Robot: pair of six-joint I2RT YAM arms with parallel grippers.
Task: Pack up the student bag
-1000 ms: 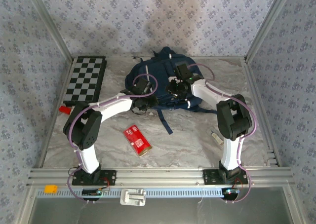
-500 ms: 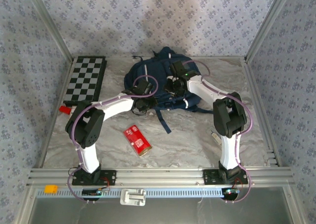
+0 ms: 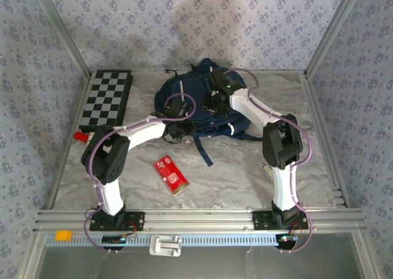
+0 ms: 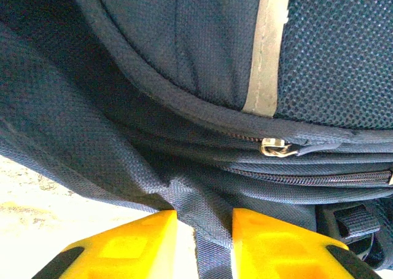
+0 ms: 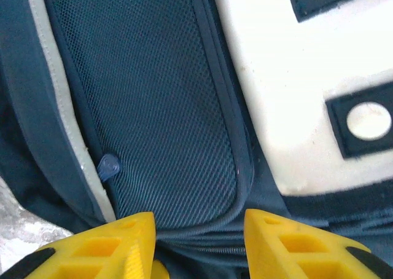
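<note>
The student bag [image 3: 198, 93], navy with white patches, lies at the back middle of the table. My left gripper [image 3: 177, 130] is at its near left edge. In the left wrist view its yellow fingers [image 4: 138, 239] are part open with a dark webbing strap [image 4: 212, 230] showing between them, and the bag's fabric [image 4: 80, 137] puckers toward them. A metal zipper pull [image 4: 274, 147] sits just above. My right gripper [image 3: 215, 102] stands open low over the bag's top. Its fingertips [image 5: 126, 242] straddle the lower corner of a mesh pocket [image 5: 159, 107], next to a white patch [image 5: 295, 76] and a small blue tab [image 5: 109, 166].
A folded chessboard [image 3: 108, 98] lies at the back left with a small red object [image 3: 80, 136] near its front end. A red packet [image 3: 170, 174] lies in front of the bag. A loose bag strap [image 3: 204, 150] trails toward it. A small pale item [image 3: 268, 169] lies beside the right arm.
My right gripper has moved farther back and a little left across the top of the bag. The left gripper and the bag have stayed in place.
</note>
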